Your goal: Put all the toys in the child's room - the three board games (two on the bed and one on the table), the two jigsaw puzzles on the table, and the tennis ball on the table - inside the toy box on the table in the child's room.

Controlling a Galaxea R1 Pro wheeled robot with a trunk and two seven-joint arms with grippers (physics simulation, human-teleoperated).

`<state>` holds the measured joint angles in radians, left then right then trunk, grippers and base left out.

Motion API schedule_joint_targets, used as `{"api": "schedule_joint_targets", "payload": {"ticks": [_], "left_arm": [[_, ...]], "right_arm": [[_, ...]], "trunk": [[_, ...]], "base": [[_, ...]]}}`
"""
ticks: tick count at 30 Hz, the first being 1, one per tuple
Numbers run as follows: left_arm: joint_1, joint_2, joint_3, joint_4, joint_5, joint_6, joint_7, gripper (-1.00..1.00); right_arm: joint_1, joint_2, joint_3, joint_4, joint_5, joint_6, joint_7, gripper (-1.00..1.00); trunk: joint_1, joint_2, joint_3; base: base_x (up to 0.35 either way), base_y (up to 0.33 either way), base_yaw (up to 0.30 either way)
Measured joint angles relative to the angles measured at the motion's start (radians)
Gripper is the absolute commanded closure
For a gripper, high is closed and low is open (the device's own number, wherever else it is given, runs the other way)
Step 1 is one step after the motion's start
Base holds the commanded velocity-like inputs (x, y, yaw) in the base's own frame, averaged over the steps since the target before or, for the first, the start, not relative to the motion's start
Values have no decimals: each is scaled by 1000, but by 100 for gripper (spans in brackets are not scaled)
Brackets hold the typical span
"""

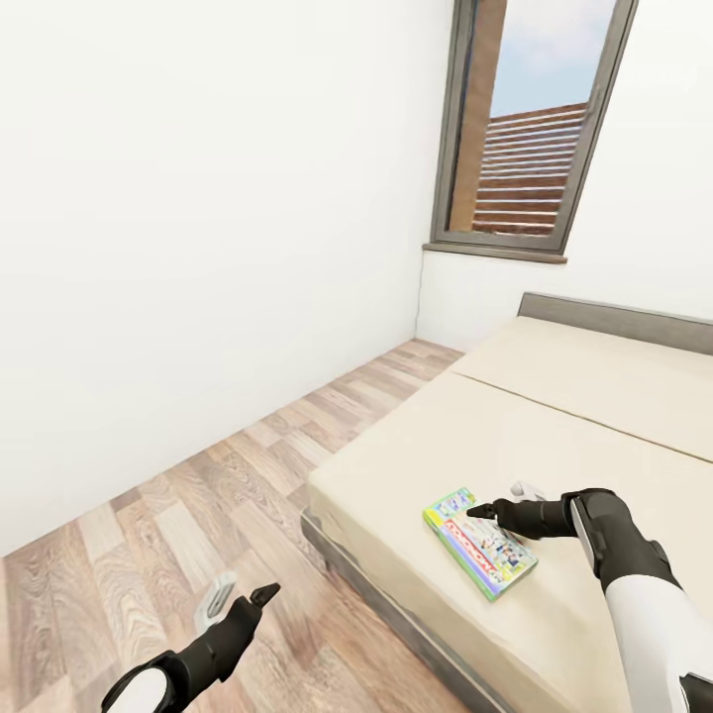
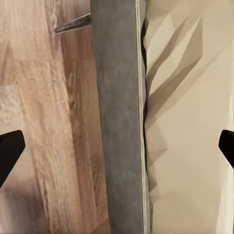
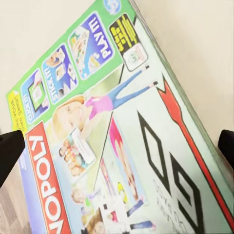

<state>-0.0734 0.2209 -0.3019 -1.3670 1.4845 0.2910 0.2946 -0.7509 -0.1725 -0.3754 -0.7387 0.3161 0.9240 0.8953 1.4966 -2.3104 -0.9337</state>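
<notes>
One board game (image 1: 480, 543), a flat green-edged box with red lettering, lies on the bed (image 1: 555, 416) near the beige mattress's front edge. My right gripper (image 1: 495, 501) hovers open just above the box's far end, fingers pointing left. In the right wrist view the board game (image 3: 117, 136) lies under the open gripper (image 3: 117, 148), with a dark fingertip at each side and nothing between them. My left gripper (image 1: 241, 594) is open and empty, low over the wood floor beside the bed. The left wrist view looks down on the bed's dark grey frame (image 2: 117, 122) between its spread fingers.
A white wall runs along the left, with a strip of wood plank floor (image 1: 198, 495) between it and the bed. A tall window (image 1: 525, 129) stands in the far corner. A grey headboard (image 1: 614, 317) closes the bed's far end.
</notes>
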Motion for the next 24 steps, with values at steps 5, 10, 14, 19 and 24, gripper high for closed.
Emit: {"api": "schedule_joint_targets", "payload": {"ticks": [5, 10, 14, 19, 24], "left_arm": [[13, -8, -2, 26, -1, -4, 1, -100], [18, -13, -2, 45, -1, -6, 1, -100], [19, -16, -3, 47, -9, -7, 0, -100], [22, -22, -3, 48, -61, -7, -5, -100], [23, -28, -3, 48, -79, -8, -19, -100]], "right_arm": [[0, 0, 0, 0, 0, 0, 0, -100], [0, 0, 1, 0, 0, -1, -1, -100], [0, 0, 2, 0, 1, -1, -3, -100], [0, 1, 2, 0, 5, -1, -4, -100], [0, 1, 2, 0, 7, -1, -4, -100]], "trunk": [[0, 0, 0], [0, 0, 2], [0, 0, 5], [0, 0, 7], [0, 0, 8]], "base": [[0, 0, 22], [0, 0, 167], [0, 0, 213], [0, 0, 82], [-95, 0, 15]]}}
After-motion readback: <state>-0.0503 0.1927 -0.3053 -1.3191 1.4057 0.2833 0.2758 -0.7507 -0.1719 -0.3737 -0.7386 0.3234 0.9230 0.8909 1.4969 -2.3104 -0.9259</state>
